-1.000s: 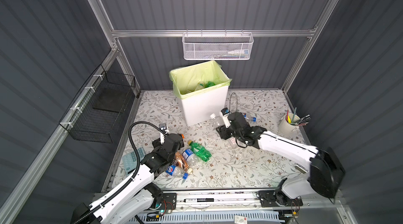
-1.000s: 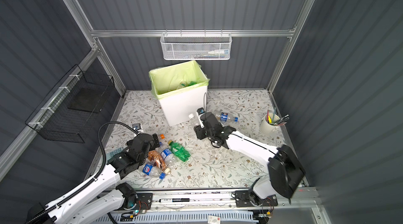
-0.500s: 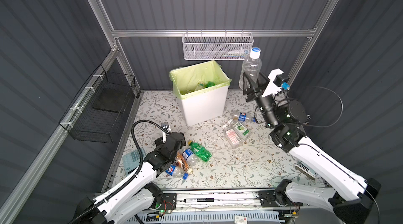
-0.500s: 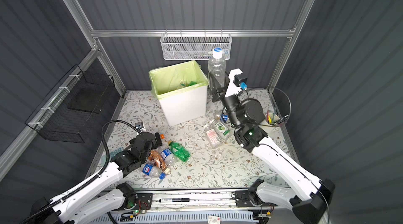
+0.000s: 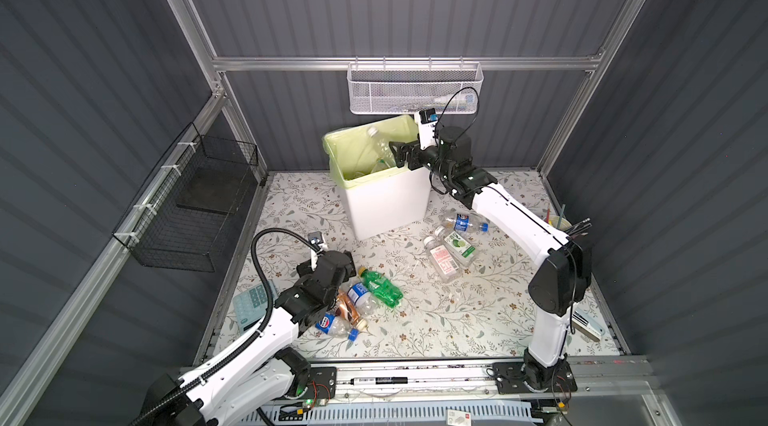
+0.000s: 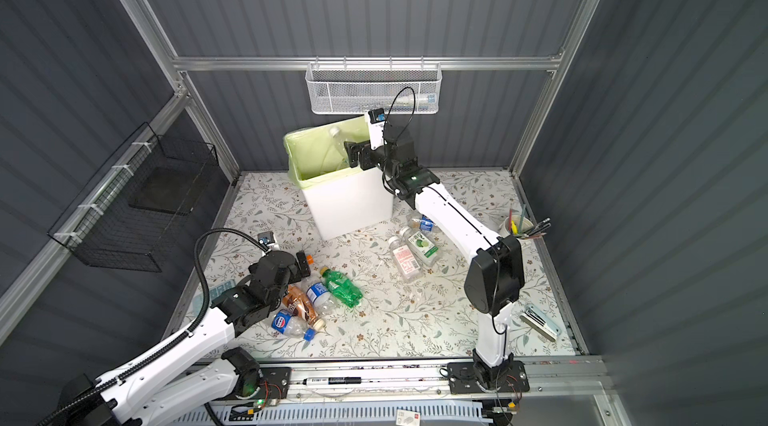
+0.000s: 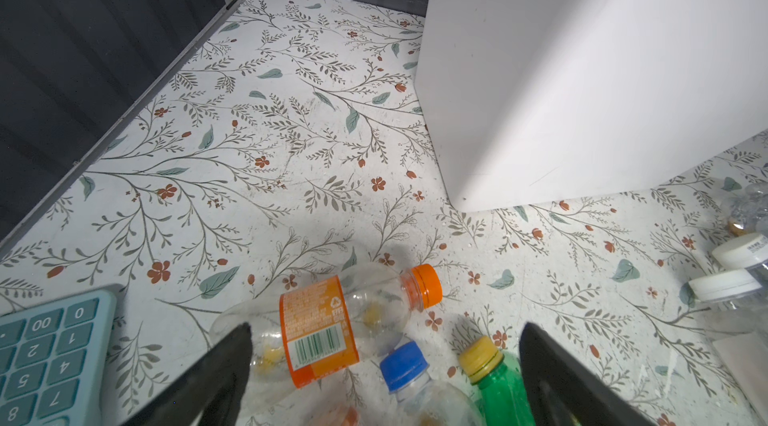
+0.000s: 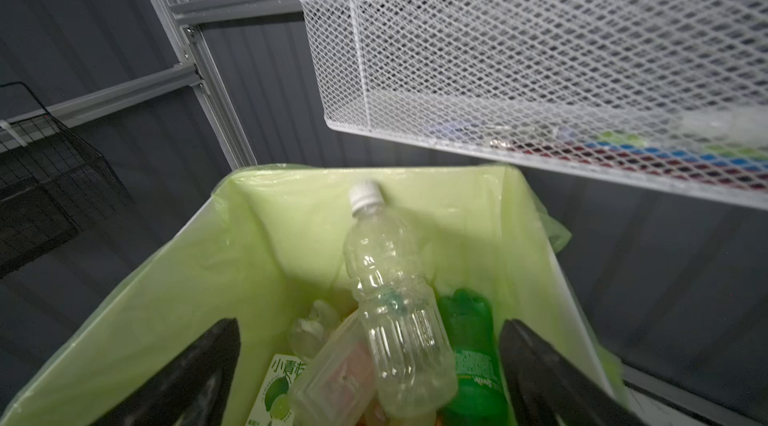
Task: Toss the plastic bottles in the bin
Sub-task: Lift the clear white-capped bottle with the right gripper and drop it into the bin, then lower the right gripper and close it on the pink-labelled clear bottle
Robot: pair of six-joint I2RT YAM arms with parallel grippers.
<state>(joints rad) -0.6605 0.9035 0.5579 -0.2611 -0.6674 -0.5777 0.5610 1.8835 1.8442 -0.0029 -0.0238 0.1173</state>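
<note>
Floral tabletop (image 5: 415,320), grey walls (image 5: 415,8). Upper centre: right gripper (image 5: 395,153), jaws wide and empty, over the bin (image 5: 386,204), clear white-capped bottle (image 8: 395,312) inside. Drop looks done; next the left gripper (image 7: 385,327), also wide, must close on the orange-labelled bottle (image 7: 320,336).

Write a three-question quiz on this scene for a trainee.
1. True or false: the right tool is shut on the clear bottle.
2. The orange-label bottle in front of the left tool has which cap? A white, B orange, C yellow.
3. Which tool is over the bin?
Key: 1 false: it is open and the bottle is inside the bin; 2 B; 3 the right one.
</note>
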